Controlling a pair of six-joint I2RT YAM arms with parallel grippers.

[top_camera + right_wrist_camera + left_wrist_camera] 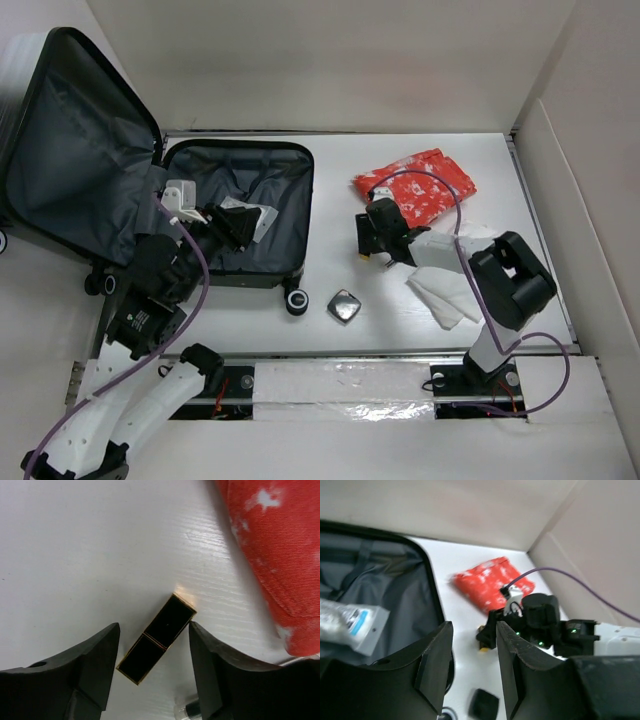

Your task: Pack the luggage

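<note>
The luggage (270,255) lies open at the left, its lid (70,160) propped up and grey lining showing. A white and blue packet (350,622) lies inside it, also seen from above (255,215). My left gripper (237,228) hovers over the open luggage, open and empty (474,625). My right gripper (368,250) is open and low over the table. Its fingers straddle a black, gold-edged lipstick case (157,637) lying flat at an angle, without clamping it (154,630).
A red pouch (415,185) lies just behind the right gripper (280,545). A small black square object (344,306) sits near the luggage wheel (296,300). White tissues (445,290) lie under the right arm. A small clear vial (190,710) lies by the right finger.
</note>
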